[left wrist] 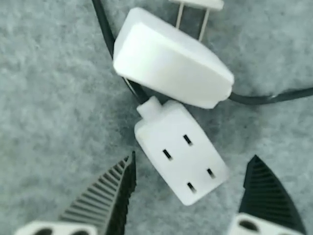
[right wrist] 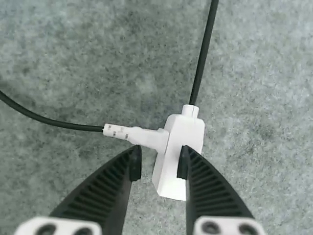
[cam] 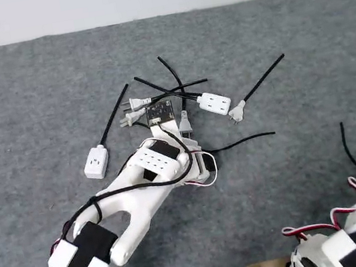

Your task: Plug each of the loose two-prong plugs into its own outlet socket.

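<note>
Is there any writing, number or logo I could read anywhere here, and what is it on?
No text here can be read.
Outlet block: only slots, no print.
White plug: faint marks near its cable, too blurred to read.
Dark board at an arm's tip: pale specks, too small to read.

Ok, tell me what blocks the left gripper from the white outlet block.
Nothing visible: the white four-slot outlet block lies bare under the open left gripper. A second white block sits at its cable end.
</note>
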You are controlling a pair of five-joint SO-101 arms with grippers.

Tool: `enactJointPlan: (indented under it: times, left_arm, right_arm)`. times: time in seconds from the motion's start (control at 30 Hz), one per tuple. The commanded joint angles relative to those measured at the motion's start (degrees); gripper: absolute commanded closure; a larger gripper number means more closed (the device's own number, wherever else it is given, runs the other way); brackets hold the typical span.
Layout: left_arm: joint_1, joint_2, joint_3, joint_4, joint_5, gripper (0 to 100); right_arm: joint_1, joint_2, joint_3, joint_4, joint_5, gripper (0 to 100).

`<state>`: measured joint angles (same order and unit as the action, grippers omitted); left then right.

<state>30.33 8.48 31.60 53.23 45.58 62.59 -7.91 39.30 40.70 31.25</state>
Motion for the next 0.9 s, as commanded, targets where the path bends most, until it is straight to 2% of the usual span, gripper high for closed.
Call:
enactJointPlan:
  times: [0.0, 0.1, 0.2, 0.37, 0.57, 0.8, 0.87]
  left_arm:
    - [0.35, -0.18, -2.95, 0.44, 0.88, 67]
    - [0.18, 2.20, -5.14, 1.05, 0.88, 69]
    - [0.79, 5.36, -9.10, 3.69, 0.26, 76]
    - [1.14, 8.09, -12.44, 5.71, -6.77, 98]
    - [1.23, 3.25, -6.55, 5.71, -7.82, 99]
    - [1.41, -15.74, 8.57, 5.01, -7.91, 99]
    - [2.46, -20.48, 14.90, 2.55, -7.91, 99]
  right_arm:
    - [-0.66, -0.66, -3.78, 1.54, 0.79, 88.6]
    - [-1.98, -0.66, -5.89, 6.46, 0.88, 88.6]
    - [-3.21, -0.66, -7.38, 9.80, 0.88, 88.7]
    - [-4.18, -0.22, -7.47, 10.15, 0.88, 89.0]
    - [-3.91, -0.31, -7.38, 10.24, 0.79, 89.0]
    - [-4.26, -0.31, -7.38, 10.33, 0.44, 89.1]
    - [-4.26, -0.22, -7.30, 10.33, 0.44, 89.1]
